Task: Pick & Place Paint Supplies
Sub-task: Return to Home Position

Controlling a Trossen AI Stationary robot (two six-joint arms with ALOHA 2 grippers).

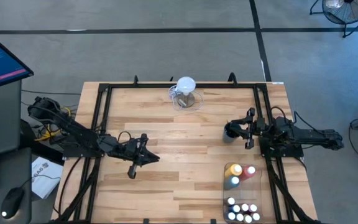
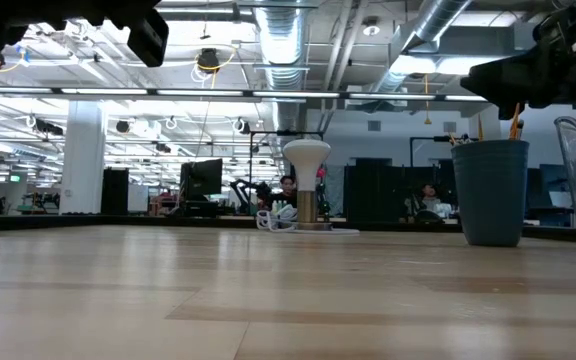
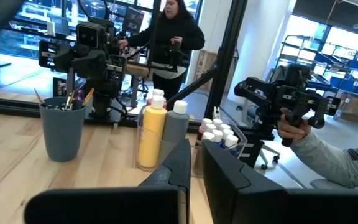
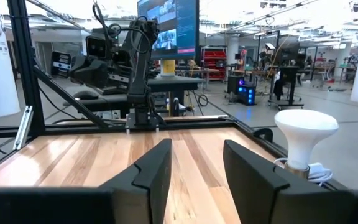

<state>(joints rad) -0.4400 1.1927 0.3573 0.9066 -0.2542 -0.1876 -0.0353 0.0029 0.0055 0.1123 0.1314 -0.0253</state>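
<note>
Plastic squeeze bottles (image 3: 152, 134) stand caps-up in the clear bin (image 1: 259, 186) by the right arm, light, slick, best gripped round the body; thin stiff paintbrushes (image 3: 72, 99) lean near-vertical in the blue cup (image 3: 61, 134); left gripper (image 3: 196, 150) narrowly parted, right gripper (image 4: 196, 152) partly open, both empty.

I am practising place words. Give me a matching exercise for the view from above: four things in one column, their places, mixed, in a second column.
1. blue cup
2. transparent bin
3. white bulb lamp
4. left gripper

A. far edge, in the middle
B. near right corner
C. left half, over bare wood
D. right half, beyond the bin

Pairs: 1-D, 2-B, 3-A, 4-C
</note>
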